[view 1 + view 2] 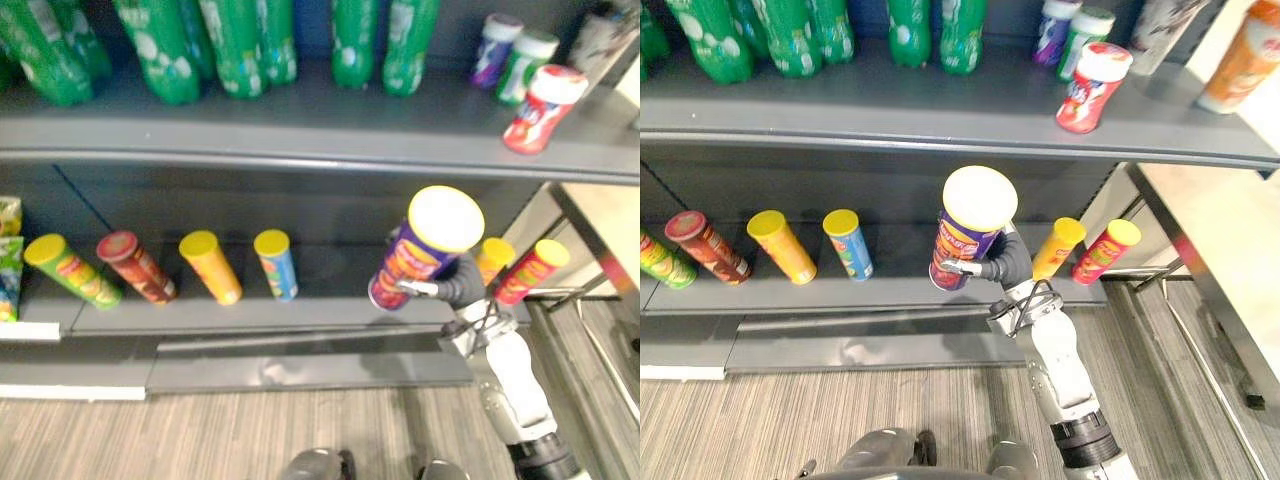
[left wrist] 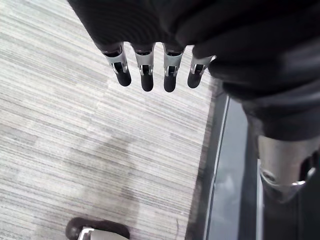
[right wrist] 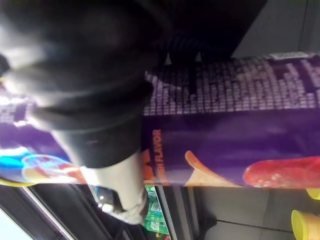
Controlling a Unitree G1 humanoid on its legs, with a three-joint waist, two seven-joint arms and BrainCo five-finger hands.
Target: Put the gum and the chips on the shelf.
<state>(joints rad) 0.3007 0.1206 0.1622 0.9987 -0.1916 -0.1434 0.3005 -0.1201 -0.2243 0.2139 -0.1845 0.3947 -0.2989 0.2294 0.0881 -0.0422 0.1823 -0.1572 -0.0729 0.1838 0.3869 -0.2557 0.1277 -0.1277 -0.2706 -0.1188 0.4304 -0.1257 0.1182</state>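
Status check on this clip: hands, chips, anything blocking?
Right hand shut on purple chips can, in front of lower shelf. Left hand open over floor. No visible obstruction.

A purple chips can (image 3: 235, 125) is seen from very close, its wall printed with chips and a red shape (a panel of small print runs along one side). It is gripped by the right hand (image 3: 75, 80), whose dark ribbed cover is laid over it, one silver finger pressed against its wall. Green bottles (image 3: 157, 216) and a yellow lid (image 3: 306, 225) are made out past it.
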